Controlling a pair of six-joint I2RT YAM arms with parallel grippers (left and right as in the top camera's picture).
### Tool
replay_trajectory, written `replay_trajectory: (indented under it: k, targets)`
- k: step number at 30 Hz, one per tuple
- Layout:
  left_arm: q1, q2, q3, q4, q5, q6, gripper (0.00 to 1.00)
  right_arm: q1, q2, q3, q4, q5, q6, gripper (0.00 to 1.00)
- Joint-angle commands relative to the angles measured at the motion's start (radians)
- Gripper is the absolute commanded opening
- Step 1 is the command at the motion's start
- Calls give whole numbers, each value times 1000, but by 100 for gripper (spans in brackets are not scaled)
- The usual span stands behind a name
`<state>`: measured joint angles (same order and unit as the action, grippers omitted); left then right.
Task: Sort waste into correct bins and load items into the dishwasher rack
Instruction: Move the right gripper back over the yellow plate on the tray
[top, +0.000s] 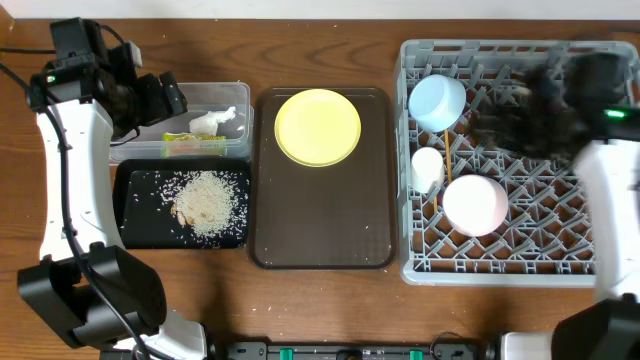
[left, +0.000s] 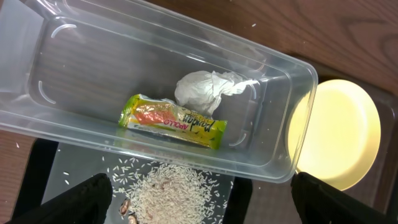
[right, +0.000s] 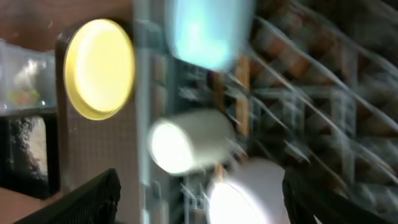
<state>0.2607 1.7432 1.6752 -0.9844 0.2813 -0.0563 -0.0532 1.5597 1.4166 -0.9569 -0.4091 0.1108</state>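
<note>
Left arm (top: 65, 170): white links run from a black base at the near-left corner of the overhead view to the far side, where the black wrist section bends rightward.
Left tool (top: 172, 98) (left: 200, 180): points right in the overhead view. The jaws are spread wide with nothing between them, and the wrist view shows its dark fingertips (left: 87, 199) only at the bottom corners.
Right arm (top: 610, 200): a white link runs up the right edge and ends in a black wrist with a green light (top: 611, 113). It looks blurred.
Right tool (top: 500, 125) (right: 200, 177): points left and is heavily smeared in the overhead view. Its fingertips (right: 87, 199) stand far apart, gripping nothing.
</note>
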Motion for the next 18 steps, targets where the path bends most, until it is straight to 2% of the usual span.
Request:
replay_trajectory:
  k: [1,9,14,18]
  targets:
    - [3,1,16,-2,-6,-9,95,202,-13,21,76,201,76,80]
    - [3,1,16,-2,-6,-9,95,647,113,21,257,637,75,82]
    - [3,1,16,-2,-6,-9,95,750,230,21,341,771,76,87]
    - [3,1,16,-2,-6,-9,95,754,311,21,439,718,75,86]
